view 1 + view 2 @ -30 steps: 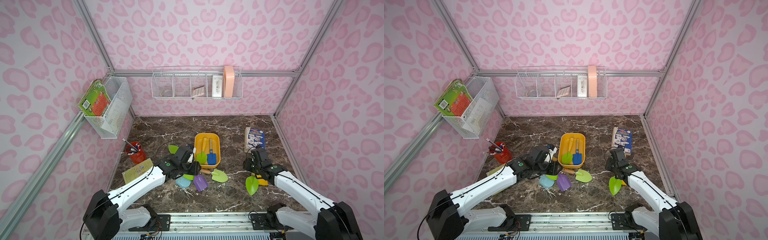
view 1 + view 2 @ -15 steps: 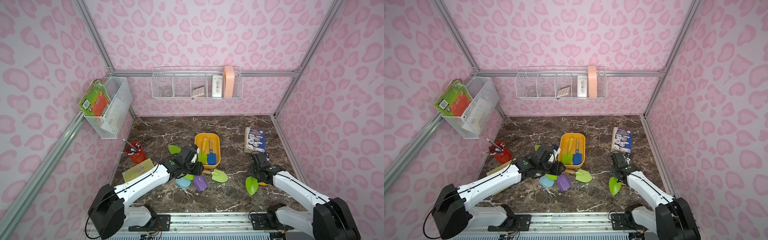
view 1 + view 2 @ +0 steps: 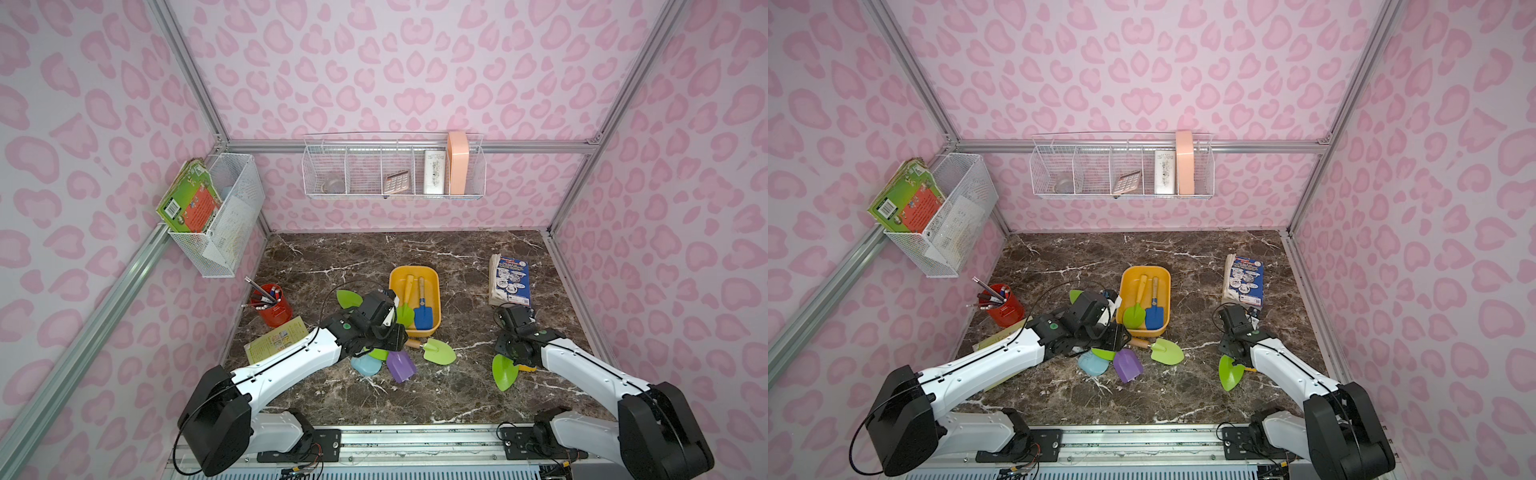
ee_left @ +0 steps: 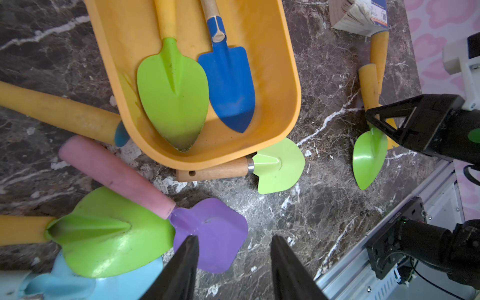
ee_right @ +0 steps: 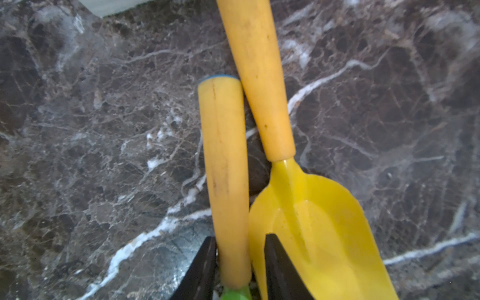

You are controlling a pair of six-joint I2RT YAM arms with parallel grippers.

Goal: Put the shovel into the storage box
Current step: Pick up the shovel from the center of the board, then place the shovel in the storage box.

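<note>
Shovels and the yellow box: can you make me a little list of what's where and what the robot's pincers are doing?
Storage box: yellow tub, two shovels inside
Inside it: green shovel and blue shovel, side by side
Left pincer: open, empty, near the purple shovel
Right pincer: jaws either side of the second green shovel, at its yellow handle; grip unclear
Beside that: yellow shovel

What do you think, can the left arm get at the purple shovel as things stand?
Probably yes: the left end effector sits right at the purple shovel, jaws apart and empty, nothing covering its blade; a green shovel crowds one side.
</note>
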